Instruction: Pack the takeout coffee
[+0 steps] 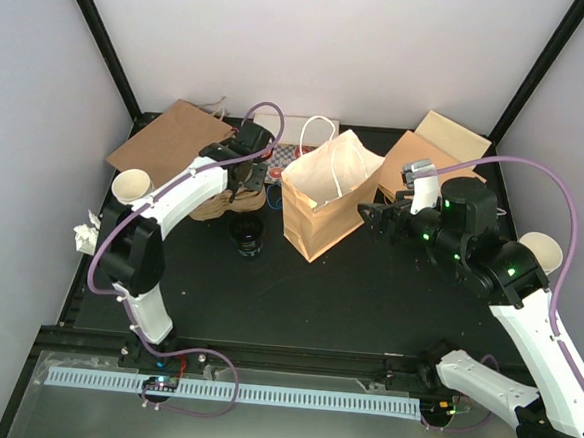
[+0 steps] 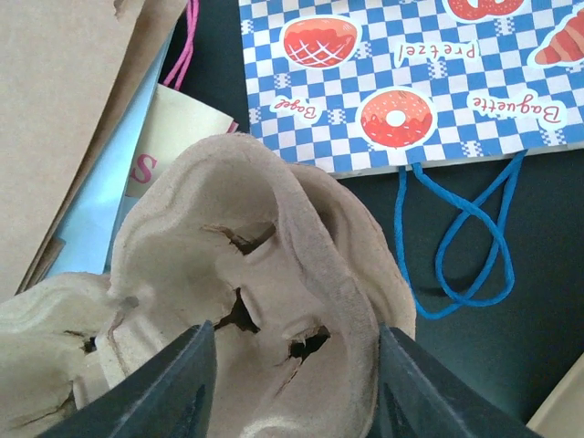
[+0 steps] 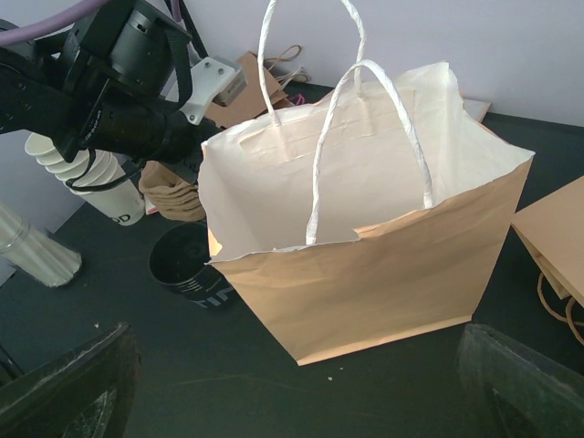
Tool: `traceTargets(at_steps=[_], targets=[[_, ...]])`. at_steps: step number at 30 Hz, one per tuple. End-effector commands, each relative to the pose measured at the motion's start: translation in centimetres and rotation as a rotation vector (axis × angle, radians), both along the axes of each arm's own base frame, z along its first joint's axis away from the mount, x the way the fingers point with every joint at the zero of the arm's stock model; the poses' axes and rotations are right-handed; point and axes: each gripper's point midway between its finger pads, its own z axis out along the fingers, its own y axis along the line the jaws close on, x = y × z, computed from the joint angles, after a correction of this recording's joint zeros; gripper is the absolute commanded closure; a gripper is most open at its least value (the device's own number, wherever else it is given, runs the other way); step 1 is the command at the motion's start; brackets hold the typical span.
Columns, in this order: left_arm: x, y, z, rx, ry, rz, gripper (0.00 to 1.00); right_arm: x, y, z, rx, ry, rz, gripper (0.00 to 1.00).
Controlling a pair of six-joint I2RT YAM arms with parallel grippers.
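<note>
In front of the left tool (image 2: 287, 370), astride a pulp carrier (image 2: 255, 228) with grip unclear, the takeout coffee (image 1: 248, 238) looks light, crushable; take its wall gently. Right tool (image 3: 297, 383) spread.

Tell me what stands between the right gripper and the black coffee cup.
The open paper bag stands between right gripper and coffee cup, clearest in the top view.

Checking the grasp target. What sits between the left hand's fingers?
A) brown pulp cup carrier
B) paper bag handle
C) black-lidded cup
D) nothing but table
A: in the left wrist view the left hand straddles the cup carrier, while the black-lidded cup stands apart on the table beside the paper bag.
</note>
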Motion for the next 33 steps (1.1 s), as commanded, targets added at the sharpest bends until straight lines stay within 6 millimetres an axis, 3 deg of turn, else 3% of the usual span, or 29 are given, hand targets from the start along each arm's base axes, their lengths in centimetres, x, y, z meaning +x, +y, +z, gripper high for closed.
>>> traceTargets(at_steps=[1,9,15,22,27,33], targets=[[-0.1,0.8,1.5,0.021,-0.049,0.028,0.56,-0.2,-0.1,0.6,0.008,-0.019,-0.001,0.03],[-0.7,0.4,1.9,-0.004,-0.024,0.016,0.89,-0.2,-0.1,0.6,0.011,-0.02,-0.002,0.03],[-1.5,1.1,5.3,-0.019,-0.085,0.028,0.95,-0.2,-0.1,0.6,0.014,-0.018,0.0,0.03],[-3.1,3.6,10.7,0.036,-0.16,0.079,0.96,-0.2,0.0,0.6,0.015,-0.016,0.001,0.03],[-6.3,3.7,14.9,-0.019,-0.215,0.011,0.96,-0.2,-0.1,0.6,0.013,-0.018,-0.002,0.03],[-12.5,3.5,19.8,-0.076,-0.306,-0.104,0.96,-0.4,-0.4,0.9,0.013,-0.026,-0.009,0.03]])
